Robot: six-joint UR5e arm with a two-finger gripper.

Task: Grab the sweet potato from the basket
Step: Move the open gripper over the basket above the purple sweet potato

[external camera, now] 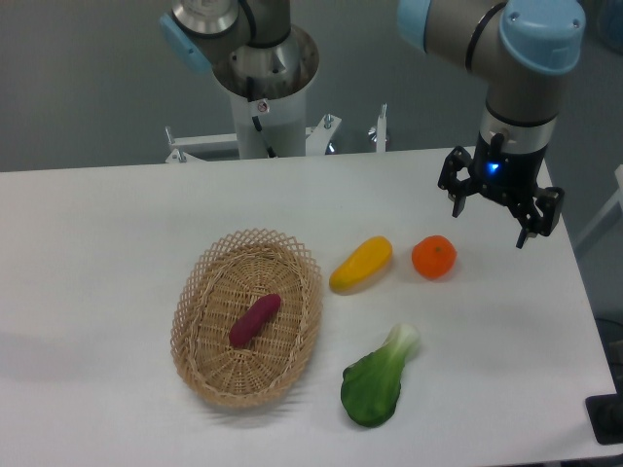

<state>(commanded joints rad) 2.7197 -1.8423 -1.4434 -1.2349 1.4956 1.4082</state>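
The sweet potato (255, 320), small and dark purple-red, lies at a slant in the middle of the oval wicker basket (198, 288), which sits on the white table left of centre. My gripper (492, 221) hangs over the table's far right side, well away from the basket, beyond the round orange fruit. Its fingers are spread apart and open, with nothing between them.
A yellow-orange oblong vegetable (361, 264) lies just right of the basket. The round orange fruit (434, 257) sits beside it, below and left of the gripper. A green leafy vegetable (379, 378) lies near the front. The robot base (267, 88) stands behind the table.
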